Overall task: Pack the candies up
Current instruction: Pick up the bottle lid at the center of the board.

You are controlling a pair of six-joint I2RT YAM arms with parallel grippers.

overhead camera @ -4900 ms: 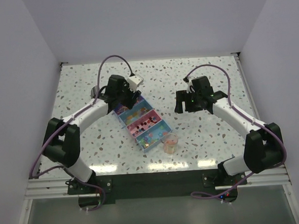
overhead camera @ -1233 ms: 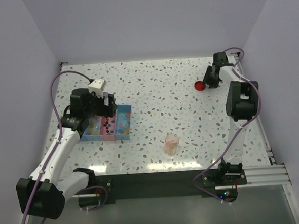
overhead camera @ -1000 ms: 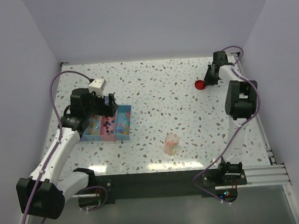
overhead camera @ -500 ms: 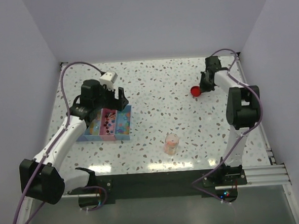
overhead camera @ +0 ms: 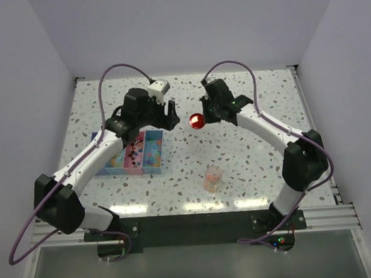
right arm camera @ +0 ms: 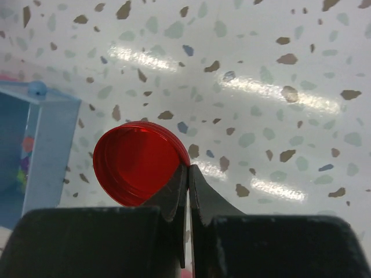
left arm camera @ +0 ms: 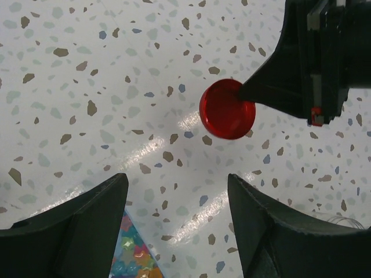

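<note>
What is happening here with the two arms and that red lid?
The right gripper is shut on the round red lid, pinching it by the rim between the two arms. The left gripper is open and faces the lid without touching it. The candies lie in the blue tray on the left. A small clear jar with pinkish contents stands near the front.

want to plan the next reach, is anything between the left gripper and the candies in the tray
Nothing visible. The left gripper hangs open just past the far corner of the tray, and the candies lie uncovered in it. The red lid, pinched by the right gripper, is on the other side, away from the tray.
</note>
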